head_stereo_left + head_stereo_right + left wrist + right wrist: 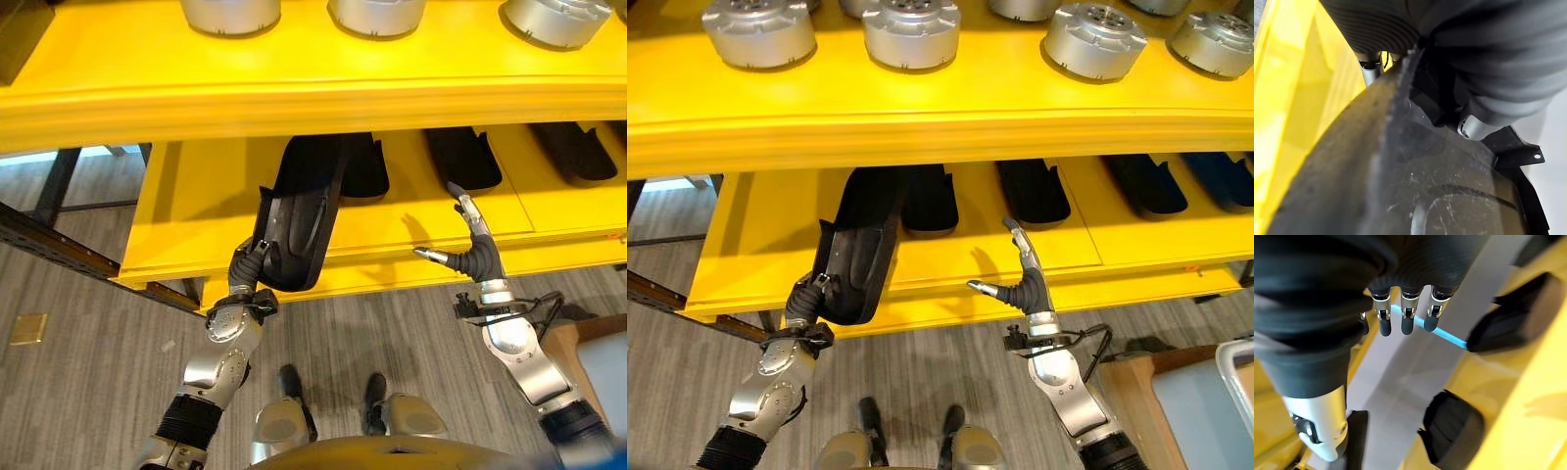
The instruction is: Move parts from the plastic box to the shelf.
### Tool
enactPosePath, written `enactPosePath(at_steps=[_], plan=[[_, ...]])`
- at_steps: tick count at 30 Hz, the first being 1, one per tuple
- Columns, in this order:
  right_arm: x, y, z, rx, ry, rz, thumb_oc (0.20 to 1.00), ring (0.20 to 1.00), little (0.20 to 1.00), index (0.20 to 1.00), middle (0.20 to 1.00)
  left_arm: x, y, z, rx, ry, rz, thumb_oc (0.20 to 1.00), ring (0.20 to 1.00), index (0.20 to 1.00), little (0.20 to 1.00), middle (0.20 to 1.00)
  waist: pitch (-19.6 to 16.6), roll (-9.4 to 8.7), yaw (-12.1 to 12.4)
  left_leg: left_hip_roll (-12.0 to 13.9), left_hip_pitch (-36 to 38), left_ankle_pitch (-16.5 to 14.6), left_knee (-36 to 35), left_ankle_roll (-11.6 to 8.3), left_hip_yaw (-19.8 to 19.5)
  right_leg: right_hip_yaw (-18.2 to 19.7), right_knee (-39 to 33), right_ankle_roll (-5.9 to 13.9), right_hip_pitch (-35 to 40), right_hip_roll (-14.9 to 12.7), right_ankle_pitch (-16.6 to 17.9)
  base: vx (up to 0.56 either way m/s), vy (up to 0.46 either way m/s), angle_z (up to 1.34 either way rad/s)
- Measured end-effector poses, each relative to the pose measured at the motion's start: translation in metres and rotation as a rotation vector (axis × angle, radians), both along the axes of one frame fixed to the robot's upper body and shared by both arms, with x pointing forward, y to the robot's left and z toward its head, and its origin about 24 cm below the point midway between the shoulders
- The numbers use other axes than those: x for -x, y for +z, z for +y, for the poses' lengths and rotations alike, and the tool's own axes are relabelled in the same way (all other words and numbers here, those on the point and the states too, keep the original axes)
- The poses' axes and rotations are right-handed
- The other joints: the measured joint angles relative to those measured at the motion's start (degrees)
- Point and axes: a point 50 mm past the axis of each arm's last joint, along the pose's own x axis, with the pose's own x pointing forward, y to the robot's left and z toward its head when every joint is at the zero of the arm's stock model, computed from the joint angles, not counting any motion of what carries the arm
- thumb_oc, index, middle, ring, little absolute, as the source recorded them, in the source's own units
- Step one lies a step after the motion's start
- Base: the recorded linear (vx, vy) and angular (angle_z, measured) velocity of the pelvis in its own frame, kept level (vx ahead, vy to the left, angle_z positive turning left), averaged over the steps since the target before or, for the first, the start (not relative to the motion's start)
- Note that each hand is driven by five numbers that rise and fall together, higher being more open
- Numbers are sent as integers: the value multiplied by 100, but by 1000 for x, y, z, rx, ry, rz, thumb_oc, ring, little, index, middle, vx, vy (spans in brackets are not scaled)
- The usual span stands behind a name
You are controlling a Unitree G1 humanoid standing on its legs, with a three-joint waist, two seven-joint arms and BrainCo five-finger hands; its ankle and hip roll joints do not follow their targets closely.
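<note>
Fingers [1405,320] on our right hand [468,257] are straight and spread, thumb out to the side, holding nothing; it hovers over the front edge of the lower yellow shelf [196,211], between two of the parked parts; our left hand [250,262] is clamped on the near end of a long black moulded part [299,220], fingers wrapped round its lower rim, thumb on the inner side per the left wrist view; that part stands tilted, near end hanging past the shelf's front lip, far end reaching in under the upper shelf [294,88]; we see it overlapping the leftmost of the black parts [364,168] already lying on the lower shelf, contact we cannot tell; further black parts [464,157] sit in a row to its right, each lengthwise front to back, apart from one another; upper shelf carries a row of round silver housings [911,29]; corner of a pale plastic box [1234,377] shows at far right, by our right arm, on a wooden surface [1132,392]; grey plank floor [88,372] below.
</note>
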Motion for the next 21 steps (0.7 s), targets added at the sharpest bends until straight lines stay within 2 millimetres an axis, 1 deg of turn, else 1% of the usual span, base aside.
enactPosePath(at_steps=[3, 7, 8, 9, 10, 11, 12, 14, 15, 16, 17, 18, 19, 20, 21], plan=[[-1, -2, -1, 1, -13, 5, 1000, 1000, 1000, 1000, 1000, 2, -3, -3, 11, -10, 11, 200, 200, 200, 200, 200, -48, 19, 2, -26, 118, 11, -65, -2, -22, -7, -203, 1, 197, 11, 0, 86, -131, 13], [-1, -2, 1, 17, 8, 8, 1000, 1000, 1000, 1000, 1000, 0, -1, -2, 1, 2, 5, 200, 200, 200, 200, 200, -162, 62, -136, -63, 184, 9, -75, 0, 7, -21, -214, 54, 289, -22, -35, -12, -123, 3], [-1, -2, 2, 20, 17, 10, 1000, 1000, 1000, 1000, 1000, -2, 1, -5, 2, 3, -3, 200, 200, 200, 200, 200, -164, 60, -136, -27, 84, 5, 150, 3, -17, -18, -153, 62, 244, -33, -89, -64, -97, 2], [-2, -2, 4, 22, 26, 11, 1000, 1000, 1000, 1000, 1000, -4, 2, -5, 1, 4, -6, 200, 200, 200, 200, 200, -176, 22, -140, -6, -61, -18, 428, -10, -33, 27, -52, 81, 139, -70, -173, -67, -67, 0], [-3, -1, 6, 26, 42, 7, 1000, 1000, 1000, 1000, 1000, -5, 3, -5, -1, 15, -8, 200, 200, 200, 200, 200, -193, -56, -100, 18, -364, -27, 981, -14, -65, 140, 74, -12, 60, -130, -249, -27, 8, -4], [-4, 0, 6, 27, 44, 5, 1000, 1000, 1000, 1000, 1000, -5, 3, -5, 1, 19, -6, 200, 200, 200, 200, 200, -190, -59, -80, 47, -434, -38, 1175, -20, -88, 162, 99, -39, 62, -133, -234, 24, 125, -17], [-7, 1, 8, 33, 55, 0, 1000, 1000, 1000, 1000, 1000, -3, 1, -4, 14, 37, 6, 200, 200, 200, 200, 200, -178, -17, -76, 169, -429, -80, 1390, -25, -162, 227, 208, -133, 95, -149, -277, 59, 270, -28], [-9, 4, 6, 51, 60, -9, 1000, 1000, 1000, 1000, 1000, -2, 0, -4, 25, 47, 10, 200, 200, 200, 200, 200, -207, 44, -123, 334, -358, -315, 1323, 4, -174, 224, 297, -184, 88, -141, -269, 62, 324, -26], [-8, 6, 4, 69, 66, -9, 1000, 1000, 1000, 1000, 1000, -2, 1, -2, 22, 49, 1, 200, 200, 200, 200, 200, -200, 31, -228, 493, -225, -353, 1094, -43, -174, 260, 383, -210, 84, -142, -285, 37, 178, -10], [-8, 6, 2, 80, 67, -6, 1000, 1000, 1000, 1000, 1000, -2, 2, -2, 23, 49, -3, 200, 200, 200, 200, 200, -209, 36, -270, 576, -178, -337, 997, -70, -213, 268, 421, -227, 53, -145, -296, 82, 397, -16], [-8, 6, -2, 105, 67, 0, 1000, 1000, 1000, 1000, 1000, -2, 2, -3, 29, 49, -11, 200, 200, 200, 200, 200, -215, 48, -318, 761, -130, -287, 848, -141, -369, 352, 564, -258, -91, -130, -338, 70, 347, -18], [-7, 5, -6, 112, 59, 9, 1000, 1000, 1000, 1000, 1000, -3, 0, -3, 26, 47, -13, 200, 200, 200, 200, 200, -201, 23, -352, 982, -161, -229, 823, -250, -579, 455, 664, -262, -195, -175, -353, 144, 697, -29], [-7, 3, -9, 111, 54, 26, 1000, 1000, 1000, 1000, 1000, -3, -5, 0, 27, 47, 3, 200, 200, 200, 200, 200, -193, 4, -381, 1241, -145, -192, 718, -308, -673, 521, 841, -251, -328, -206, -400, 104, 499, -29], [-7, 2, -11, 109, 50, 36, 1000, 1000, 1000, 1000, 1000, -2, -14, 1, 29, 60, 34, 200, 200, 200, 200, 200, -175, -30, -451, 1437, -123, -195, 561, -317, -623, 648, 988, -145, -463, -272, -442, 117, 549, -27], [-7, 0, -14, 110, 41, 50, 1000, 1000, 1000, 1000, 1000, 0, -25, 0, 32, 68, 74, 200, 200, 200, 200, 200, -172, -21, -506, 1478, -90, -179, 459, -296, -605, 679, 1124, -82, -552, -367, -482, 101, 305, -18]])
